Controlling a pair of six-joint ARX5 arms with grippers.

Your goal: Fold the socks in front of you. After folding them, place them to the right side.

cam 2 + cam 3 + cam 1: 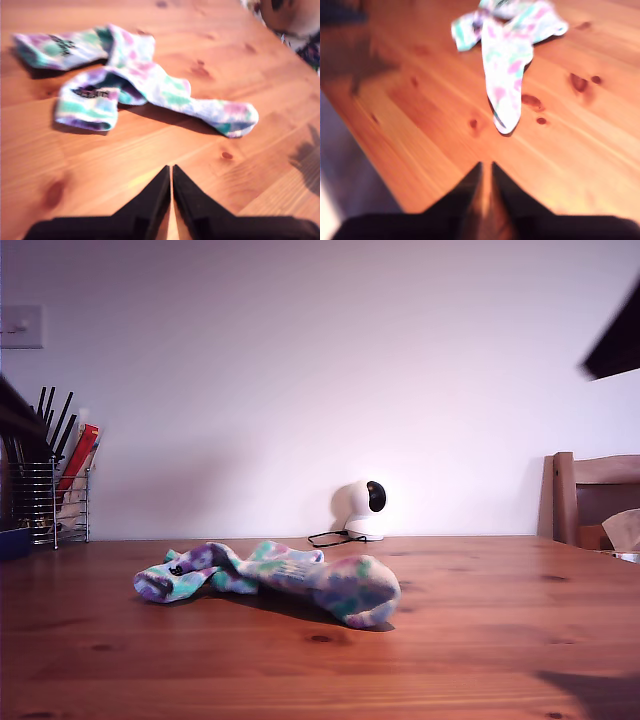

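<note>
Where the exterior view looks low across the wooden worktop [480,640], the socks [270,580] lie in a loose, unfolded heap near its middle, one toe bulging toward the exterior view's right and the cuffs trailing toward its left. Behind them, near the wall, stands a small white round device [364,508] with a dark face and a black cable. A wire holder [48,502] of dark sticks and a red item sits at the exterior view's left, and a wooden chair [592,495] shows at its right. A dark shape [612,345] cuts into the upper corner at the exterior view's right; I cannot tell which arm it belongs to.

In the first wrist view, my first claw [171,176] hangs above bare wood with its two black jaws drawn nearly together, only a thin slit between them, holding nothing. The socks [135,82] lie well apart from it, crossed over one another, with black lettering at the cuffs.

In the second wrist view, which is blurred, my second claw [486,172] likewise shows its jaws almost closed and empty, above the worktop near its edge. The socks [506,55] lie beyond, one toe pointing toward the claw.
</note>
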